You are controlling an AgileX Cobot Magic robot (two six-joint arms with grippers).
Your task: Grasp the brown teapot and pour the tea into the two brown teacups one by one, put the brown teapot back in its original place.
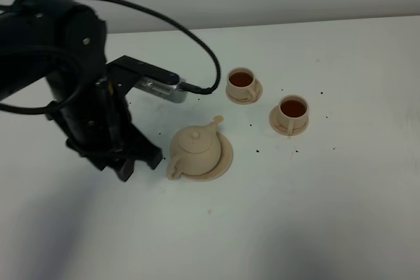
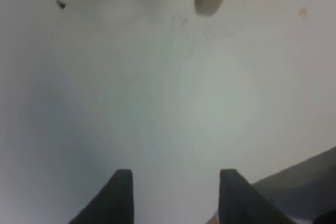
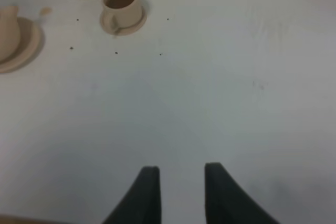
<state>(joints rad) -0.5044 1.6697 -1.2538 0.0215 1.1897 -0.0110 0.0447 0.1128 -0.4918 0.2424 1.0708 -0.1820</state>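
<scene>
One squat beige-tan teapot (image 1: pixel 195 150) with a knobbed lid sits on its flat round tan saucer (image 1: pixel 223 159) at the frame's centre, with two small tan teacups (image 1: pixel 242 84) (image 1: pixel 292 113) holding dark tea on the white bench (image 1: pixel 315 201) to its upper right. The left gripper (image 2: pixel 176 192) hangs just left of the teapot, fingers (image 2: pixel 119 195) spread and empty; the right gripper (image 3: pixel 179 192), seen only in its wrist view, shows fingers (image 3: pixel 144 192) parted over bare bench.

Lab: bare white table (image 1: pixel 315 227), robot arm (image 1: pixel 59 63)
</scene>
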